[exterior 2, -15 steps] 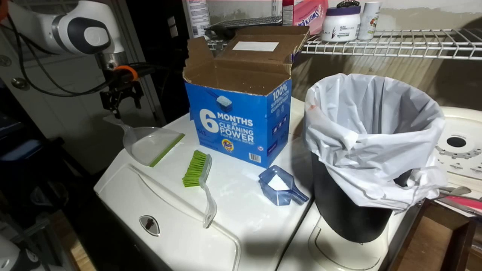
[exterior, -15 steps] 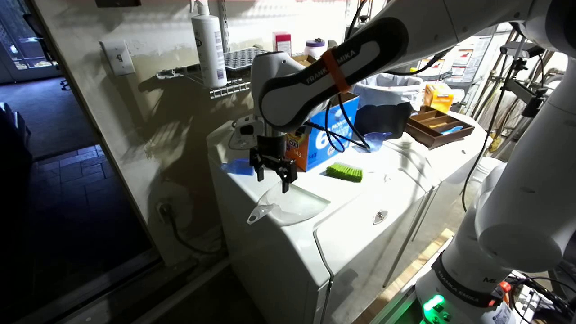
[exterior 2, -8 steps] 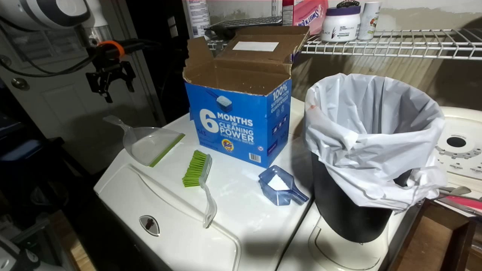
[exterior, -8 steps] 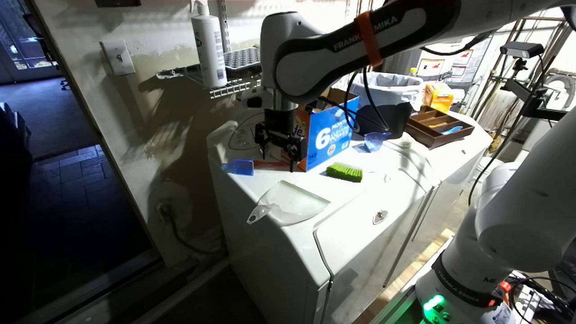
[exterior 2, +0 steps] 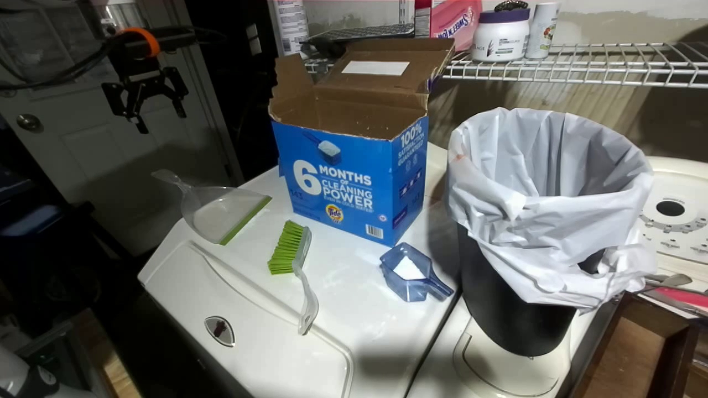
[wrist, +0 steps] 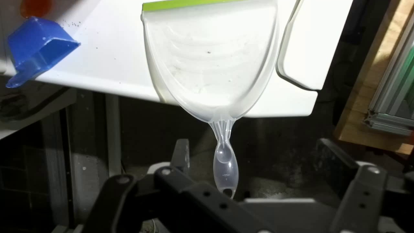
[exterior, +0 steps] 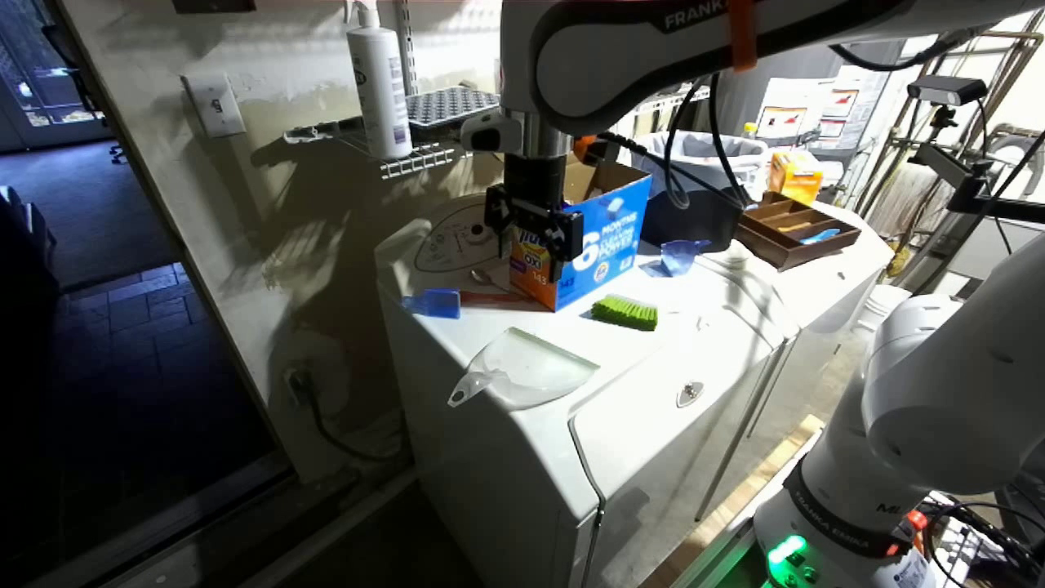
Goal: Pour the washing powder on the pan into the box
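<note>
A shallow dustpan point(wrist: 210, 64) of clear, whitish plastic lies on a white appliance point(exterior 2: 354, 284), at the left edge of the top in an exterior view, with its handle point(wrist: 225, 168) sticking out past the edge. The body is a rounded half-oval: the sides curve up to a smooth rim, and the straight front lip carries a bright green strip point(wrist: 174, 4). Faint curved ridges cross the floor of it, dotted with a few dark specks; the light glares there, and I cannot tell how much of the white is powder. The handle is see-through too, ribbed and narrow at the neck, then swelling into a long oval with a round dent and a hole near its tip.

In the wrist view the handle shows between my fingers point(wrist: 181, 155), but my gripper point(exterior 2: 162, 120) hangs in the air above, apart from it and spread wide.

To the right of the dustpan, the box point(exterior 2: 348, 182) stands upright, brown flaps raised, its blue side printed with a large white 6. Nearer lie a green-bristled brush point(exterior 2: 290, 249) and, right of that, a blue scoop point(exterior 2: 409, 271) holding something white.
</note>
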Available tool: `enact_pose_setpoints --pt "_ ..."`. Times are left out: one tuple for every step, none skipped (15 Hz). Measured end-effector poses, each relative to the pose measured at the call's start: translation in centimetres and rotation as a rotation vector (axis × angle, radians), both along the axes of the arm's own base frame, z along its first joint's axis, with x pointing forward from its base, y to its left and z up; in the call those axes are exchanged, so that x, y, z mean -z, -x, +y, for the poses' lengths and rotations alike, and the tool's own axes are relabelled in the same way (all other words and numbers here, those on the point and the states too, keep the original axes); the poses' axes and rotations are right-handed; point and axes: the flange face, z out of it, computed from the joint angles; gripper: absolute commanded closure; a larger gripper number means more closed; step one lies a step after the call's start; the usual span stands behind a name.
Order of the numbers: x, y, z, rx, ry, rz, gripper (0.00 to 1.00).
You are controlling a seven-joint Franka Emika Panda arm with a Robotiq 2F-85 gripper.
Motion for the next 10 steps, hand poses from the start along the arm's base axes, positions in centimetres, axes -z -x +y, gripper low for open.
enact_pose_setpoints --pt "-0.4 0.2 -0.2 0.007 0.003 -0.002 0.0" --pt "-0.7 0.3 -0.3 0.015 0.005 -0.003 0.0" --pt "-1.0 0.5 -0.4 0.021 0.007 -0.004 0.0" --pt "-1.2 0.6 -0.5 0.026 0.01 -0.004 0.0" --pt "-1.4 0.7 -0.6 0.031 0.011 -0.004 0.0" --pt "-1.5 0.7 -0.5 0.031 0.011 -0.005 0.0" --pt "-1.4 0.8 -0.5 0.03 0.011 -0.004 0.0" --pt "-1.4 0.7 -0.5 0.03 0.011 -0.004 0.0" --pt "-1.3 0.7 -0.5 0.03 0.012 -0.003 0.0" --pt "-1.3 0.7 -0.5 0.03 0.012 -0.002 0.0"
